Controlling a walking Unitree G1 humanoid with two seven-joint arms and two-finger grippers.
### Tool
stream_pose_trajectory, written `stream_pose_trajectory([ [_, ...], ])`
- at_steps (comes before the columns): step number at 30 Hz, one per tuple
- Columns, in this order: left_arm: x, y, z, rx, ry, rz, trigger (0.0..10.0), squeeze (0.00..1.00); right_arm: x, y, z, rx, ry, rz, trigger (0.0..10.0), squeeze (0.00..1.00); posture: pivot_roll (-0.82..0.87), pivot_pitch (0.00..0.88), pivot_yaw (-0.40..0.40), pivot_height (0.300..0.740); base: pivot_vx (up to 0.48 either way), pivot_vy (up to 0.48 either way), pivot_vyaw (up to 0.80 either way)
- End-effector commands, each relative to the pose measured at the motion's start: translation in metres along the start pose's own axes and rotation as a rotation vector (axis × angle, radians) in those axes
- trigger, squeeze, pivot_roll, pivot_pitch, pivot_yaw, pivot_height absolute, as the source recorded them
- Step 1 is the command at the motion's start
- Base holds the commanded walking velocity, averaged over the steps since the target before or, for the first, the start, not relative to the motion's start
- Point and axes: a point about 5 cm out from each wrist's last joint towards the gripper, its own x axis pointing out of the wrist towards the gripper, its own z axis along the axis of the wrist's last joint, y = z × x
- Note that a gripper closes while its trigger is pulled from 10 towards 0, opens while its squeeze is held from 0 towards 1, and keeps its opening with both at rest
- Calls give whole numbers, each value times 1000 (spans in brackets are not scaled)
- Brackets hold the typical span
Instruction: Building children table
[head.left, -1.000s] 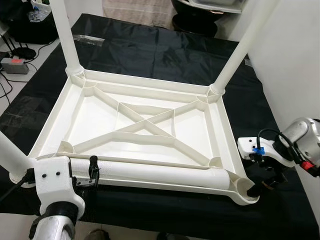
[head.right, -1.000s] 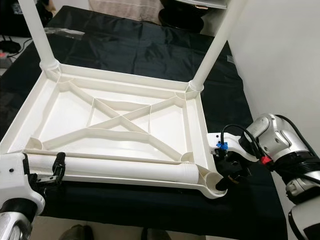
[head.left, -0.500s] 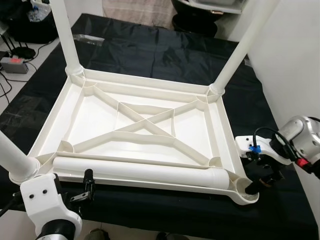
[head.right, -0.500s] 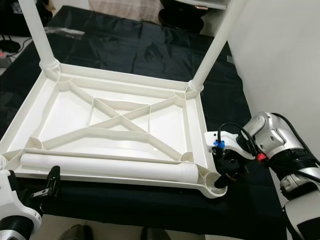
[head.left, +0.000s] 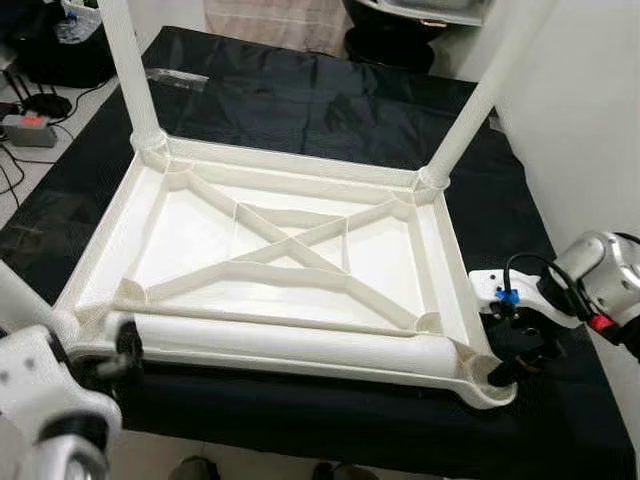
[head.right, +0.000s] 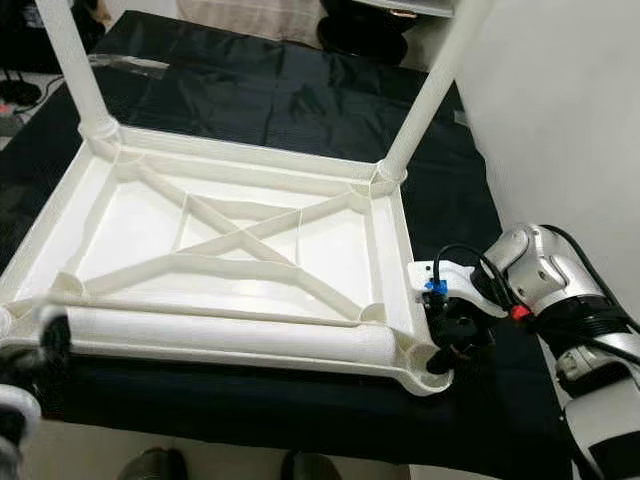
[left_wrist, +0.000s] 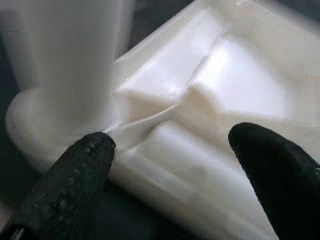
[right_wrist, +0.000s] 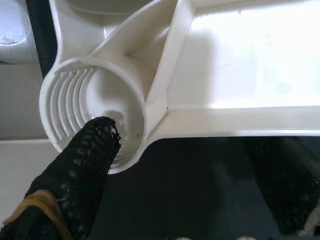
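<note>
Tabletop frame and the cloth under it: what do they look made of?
Tabletop frame: likely moulded plastic, off-white, smooth with a slight sheen; thin cast ribs and a threaded leg socket suggest it. Black cloth: probably thin synthetic sheet, faintly glossy and creased.

Smooth glossy white plastic table (head.left: 290, 260) on matt black cloth (head.left: 330, 110)

- Left gripper (head.left: 125, 350) at near-left corner: motion-blurred, finger outline smeared.
- Two far table legs (head.left: 128, 75) cut off by top edge.
- Near-left leg (left_wrist: 70, 65) blurred, top out of frame.
- Right gripper (head.left: 510, 365): one fingertip in plain view over socket opening (right_wrist: 90, 110).
</note>
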Motion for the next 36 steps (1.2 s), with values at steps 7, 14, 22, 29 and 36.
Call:
stream_pose_trajectory([
  [7,30,17,0,-72,-14,16,10000,0,1,1,4,-14,-29,-4,10000,0,0,189,-146,740,0,0,0],
  [14,79,-3,42,-40,-113,-251,10000,0,13,16,14,-40,-77,43,10000,0,-19,184,-148,740,0,0,0],
  [22,103,-29,55,-22,-119,-423,10000,0,28,38,33,-71,-164,121,10000,0,-32,184,-150,740,0,0,0],
  [29,121,-50,56,-11,-107,-522,10000,0,32,45,46,-69,-242,113,10000,0,-39,177,-148,740,0,0,0],
  [36,111,-74,51,-17,-96,-595,10000,0,31,39,48,-43,-249,27,10000,0,-28,173,-131,740,0,0,0],
])
